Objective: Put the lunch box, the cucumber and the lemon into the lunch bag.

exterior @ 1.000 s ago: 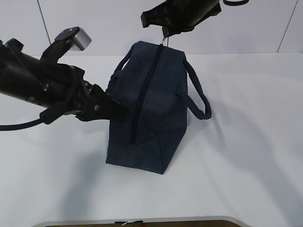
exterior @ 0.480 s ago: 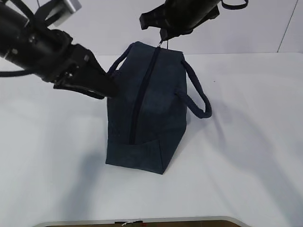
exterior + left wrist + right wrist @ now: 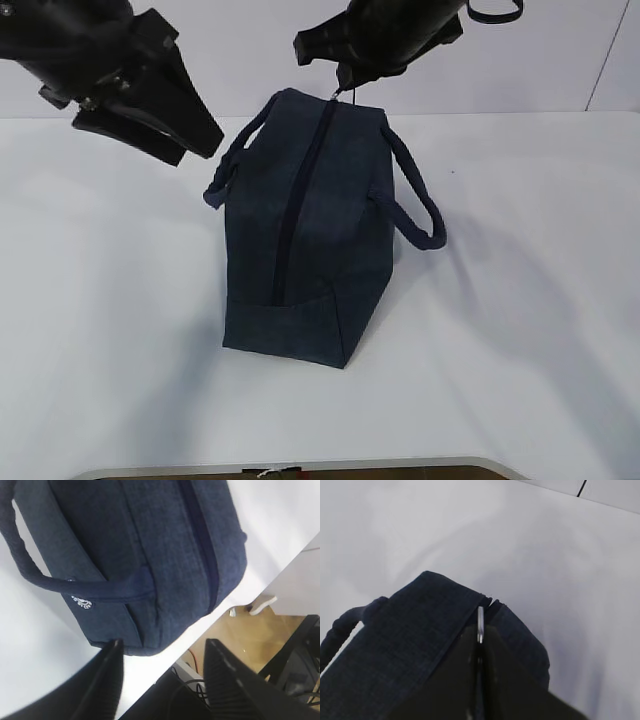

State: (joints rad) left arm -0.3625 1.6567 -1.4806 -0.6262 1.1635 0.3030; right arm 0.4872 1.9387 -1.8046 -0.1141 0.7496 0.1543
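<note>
The dark navy lunch bag (image 3: 310,230) stands on the white table with its top zipper (image 3: 300,190) closed; it also shows in the left wrist view (image 3: 150,555) and the right wrist view (image 3: 410,650). My right gripper (image 3: 343,78) is at the bag's far end, shut on the metal zipper pull (image 3: 480,622). My left gripper (image 3: 205,140) is open and empty (image 3: 164,642), raised above and to the left of the bag's left handle (image 3: 225,165). The lunch box, cucumber and lemon are out of view.
The bag's right handle (image 3: 420,200) loops out to the right. The table's front edge (image 3: 290,465) is close to the bag's near end. Beyond the edge, the left wrist view shows floor and cables (image 3: 240,630).
My left gripper has risen and pulled back up-left, away from the bag's left side. The left handle now hangs out free. The right gripper stays on the zipper pull.
</note>
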